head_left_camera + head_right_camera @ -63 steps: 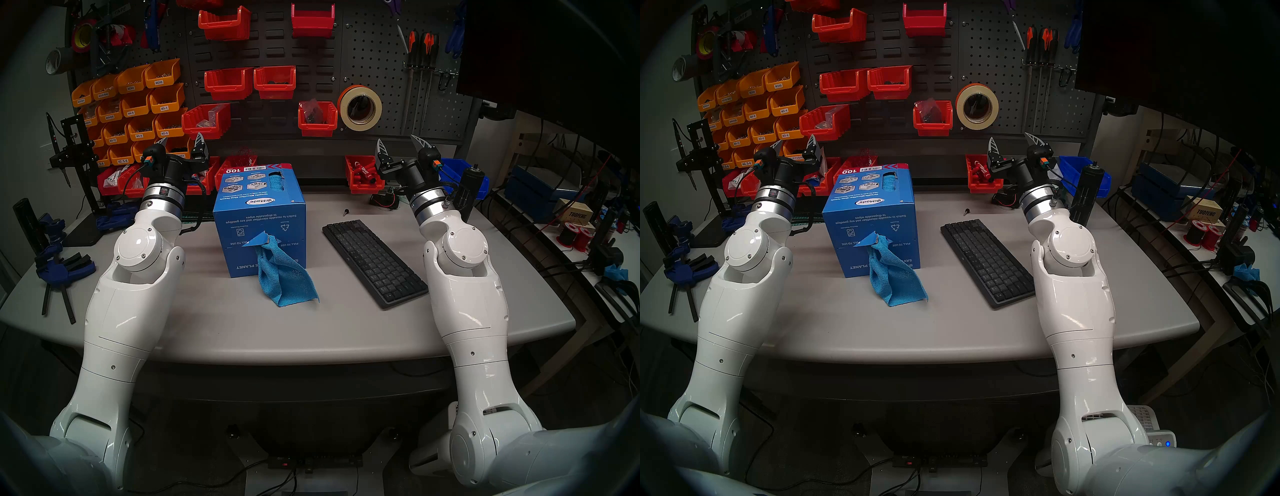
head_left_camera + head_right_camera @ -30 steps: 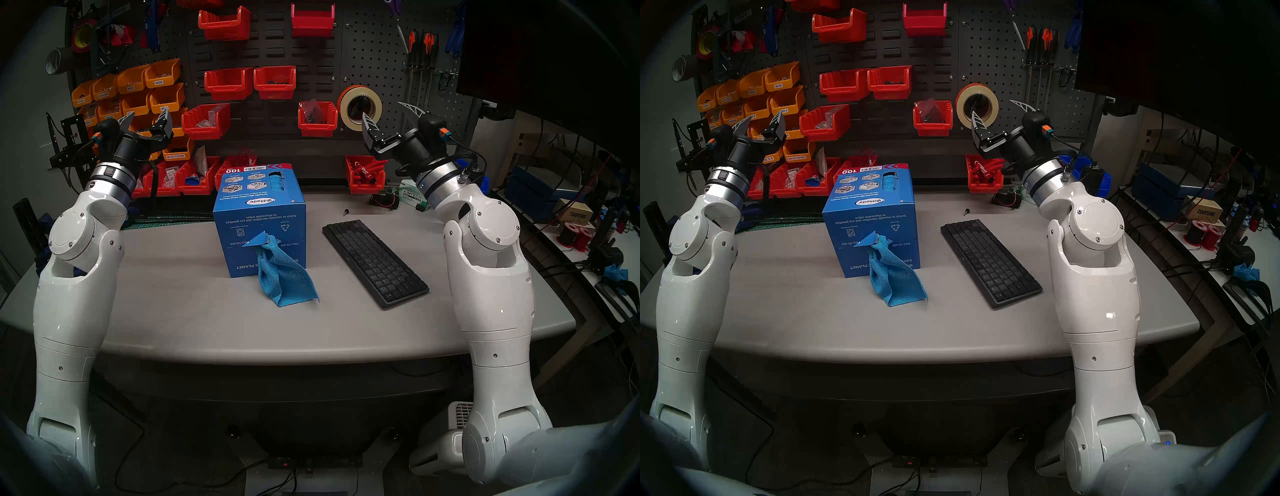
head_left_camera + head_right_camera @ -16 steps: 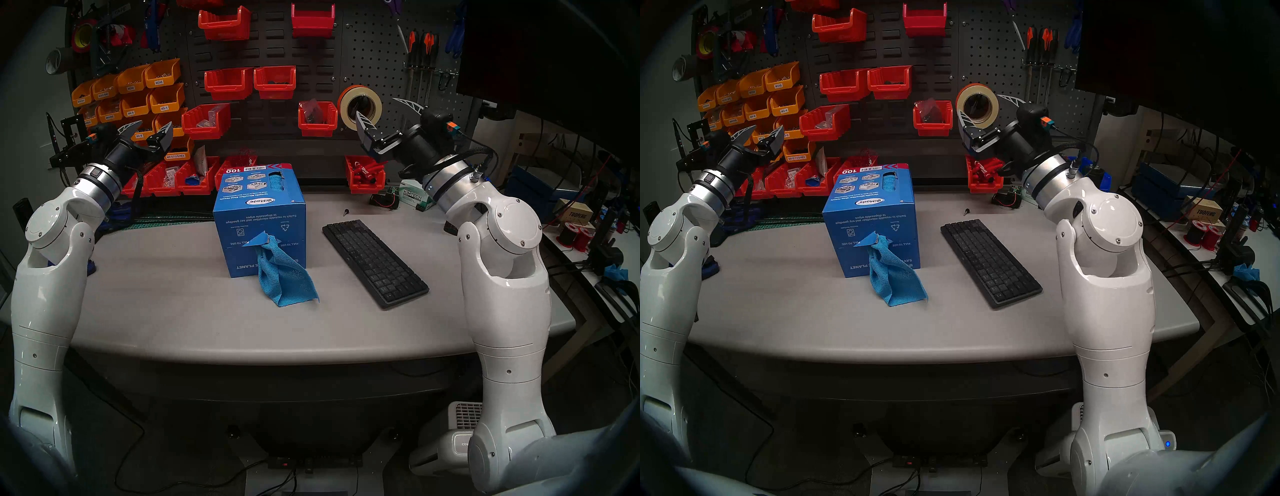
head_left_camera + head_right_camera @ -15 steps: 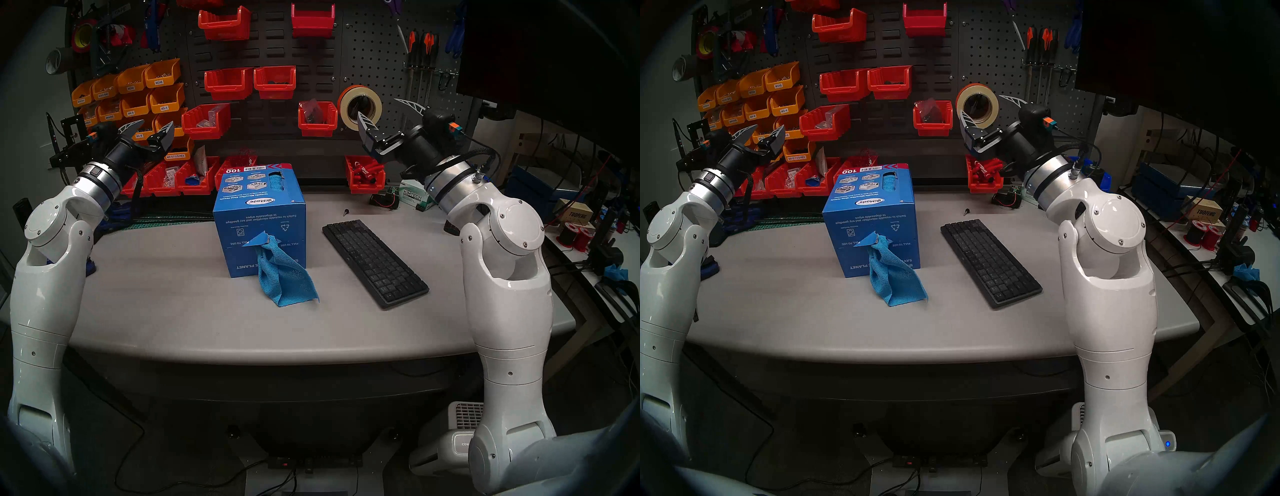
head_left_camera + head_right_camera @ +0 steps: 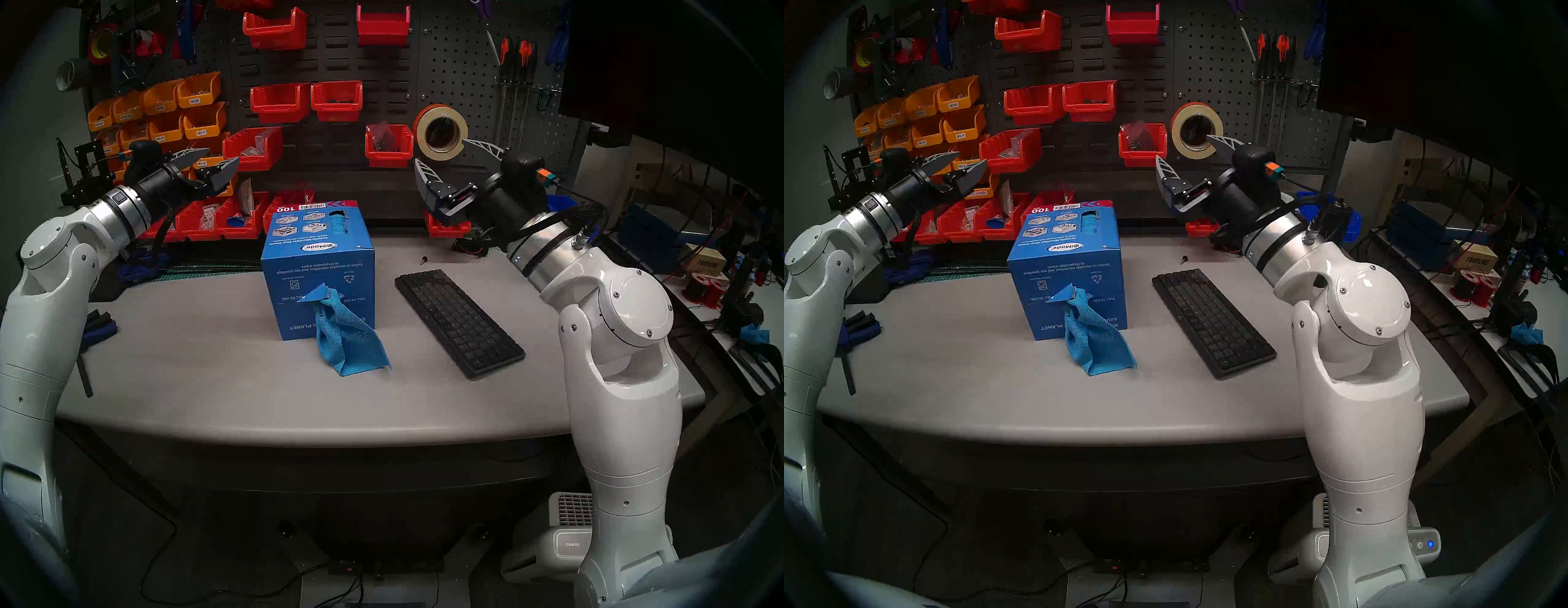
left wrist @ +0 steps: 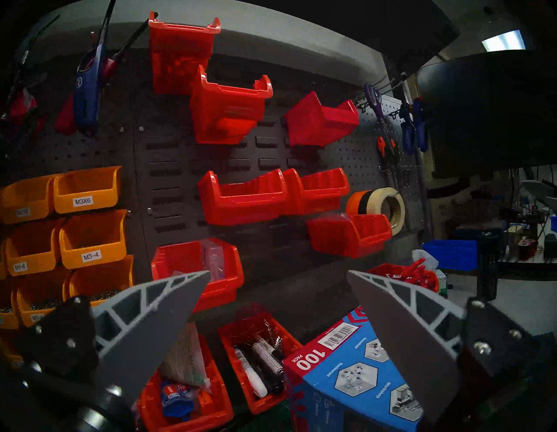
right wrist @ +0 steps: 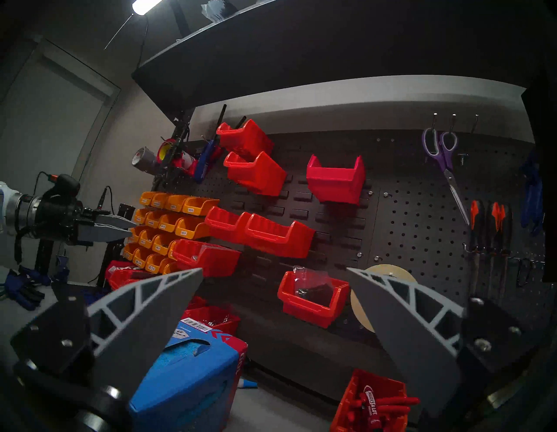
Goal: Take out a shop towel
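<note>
Centrally, the towel [image 5: 350, 339] hangs from the box [image 5: 318, 263] onto the tabletop [image 5: 212, 382]; left gripper [image 5: 220, 159] upper left and right gripper [image 5: 441, 153] upper right, fingers wide, empty.

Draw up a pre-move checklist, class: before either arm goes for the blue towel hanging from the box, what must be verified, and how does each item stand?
1. Shop towel has a free end to grab: ok, it hangs from the front slot of the blue box onto the table.
2. Left gripper open and empty: ok.
3. Right gripper open and empty: ok.
4. Path to the towel clear: ok, the keyboard lies apart, to its right.
5. Box steadied against the pull: not ok, neither gripper touches it.
6. Towel will slide out freely: cannot tell, the slot's inside is hidden.
</note>
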Robot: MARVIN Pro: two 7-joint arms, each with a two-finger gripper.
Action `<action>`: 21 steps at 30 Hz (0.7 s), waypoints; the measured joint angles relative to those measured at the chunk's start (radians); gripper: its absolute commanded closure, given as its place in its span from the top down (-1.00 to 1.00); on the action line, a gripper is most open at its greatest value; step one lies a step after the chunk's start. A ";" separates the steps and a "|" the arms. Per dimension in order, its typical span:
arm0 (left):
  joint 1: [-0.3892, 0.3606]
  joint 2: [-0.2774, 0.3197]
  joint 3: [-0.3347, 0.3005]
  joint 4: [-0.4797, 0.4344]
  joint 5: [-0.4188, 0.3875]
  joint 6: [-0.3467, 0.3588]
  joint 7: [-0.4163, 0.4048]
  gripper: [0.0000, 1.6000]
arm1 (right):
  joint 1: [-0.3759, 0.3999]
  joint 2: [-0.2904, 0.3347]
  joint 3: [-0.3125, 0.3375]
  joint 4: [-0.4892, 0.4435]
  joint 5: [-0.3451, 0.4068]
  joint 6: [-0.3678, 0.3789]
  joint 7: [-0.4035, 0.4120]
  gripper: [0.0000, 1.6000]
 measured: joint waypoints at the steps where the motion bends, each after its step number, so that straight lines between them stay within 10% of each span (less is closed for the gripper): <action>1: -0.004 0.004 0.001 0.008 -0.010 0.011 -0.016 1.00 | -0.008 -0.002 -0.010 -0.009 -0.005 0.004 -0.004 1.00; 21: -0.049 0.101 0.113 0.070 -0.112 0.164 -0.381 1.00 | -0.252 -0.017 -0.126 -0.180 -0.139 0.049 -0.157 1.00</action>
